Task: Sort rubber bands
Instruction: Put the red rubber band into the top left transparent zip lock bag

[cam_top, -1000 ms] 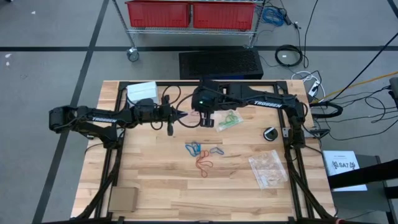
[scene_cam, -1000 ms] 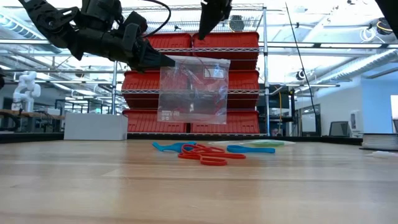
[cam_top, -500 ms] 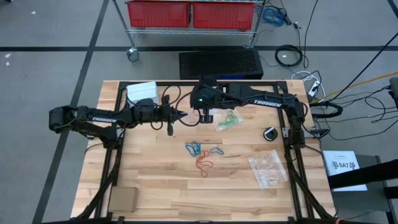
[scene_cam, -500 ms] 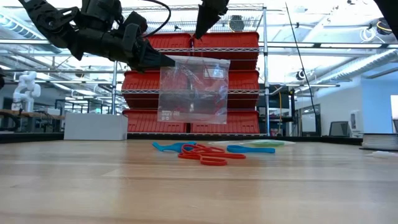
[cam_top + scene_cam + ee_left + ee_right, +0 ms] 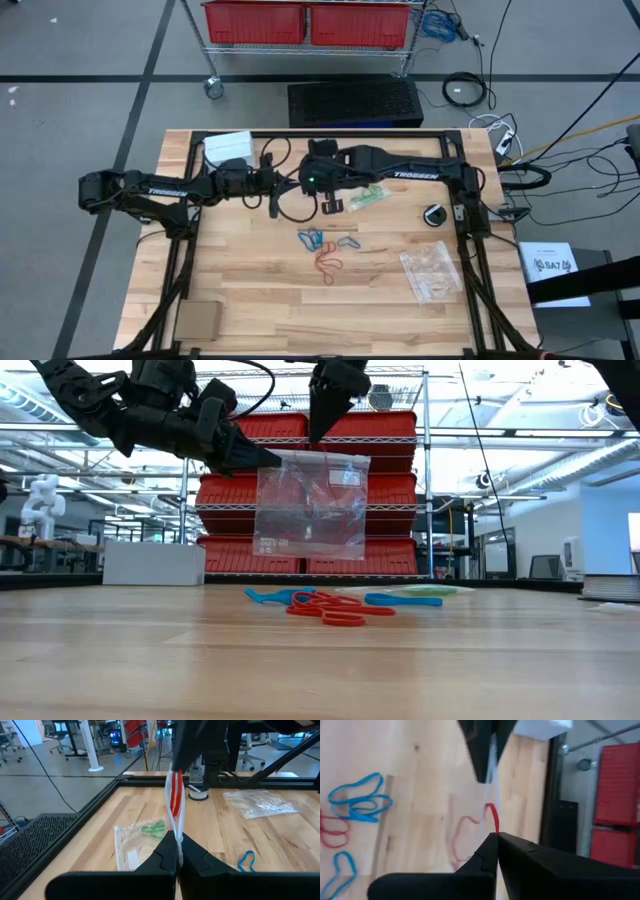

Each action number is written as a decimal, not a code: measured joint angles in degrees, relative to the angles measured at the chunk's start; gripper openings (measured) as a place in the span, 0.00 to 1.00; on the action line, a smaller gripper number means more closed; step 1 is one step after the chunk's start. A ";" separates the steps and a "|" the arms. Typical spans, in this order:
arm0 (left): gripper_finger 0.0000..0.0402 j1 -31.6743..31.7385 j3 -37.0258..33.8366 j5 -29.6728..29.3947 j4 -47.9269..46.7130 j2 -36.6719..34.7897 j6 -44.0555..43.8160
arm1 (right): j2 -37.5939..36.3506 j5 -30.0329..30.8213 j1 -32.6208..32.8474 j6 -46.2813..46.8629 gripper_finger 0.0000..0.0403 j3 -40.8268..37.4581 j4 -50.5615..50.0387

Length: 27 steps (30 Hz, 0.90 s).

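A clear bag (image 5: 308, 502) is hanging above the tabletop (image 5: 250, 290) centre, blocking passage between both arms. Beneath it, rubber bands (image 5: 325, 250) are lying in open wood. A second bag (image 5: 432, 272) is occupying the right side; the near-left area is lying mostly bare.

Clear bag (image 5: 310, 505) hanging above table (image 5: 250, 290), white box (image 5: 227, 146), cardboard square (image 5: 197, 321).

We see a pale wood-plank table (image 5: 250, 300), matt with visible grain. The hanging bag (image 5: 310, 505) is clear glossy plastic. Rubber bands (image 5: 325, 610) look smooth; grippers matt black.
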 joint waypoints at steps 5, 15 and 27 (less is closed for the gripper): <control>0.00 0.00 0.00 0.06 0.12 0.00 0.00 | 0.37 -1.70 -1.34 1.69 0.00 0.01 -1.78; 0.00 0.00 0.00 0.11 0.06 0.00 -0.01 | 0.88 -7.47 -2.57 4.38 0.16 -0.01 -2.08; 0.00 0.53 0.00 -0.20 0.00 0.00 0.05 | -3.43 -14.11 0.02 14.63 0.43 0.01 -7.17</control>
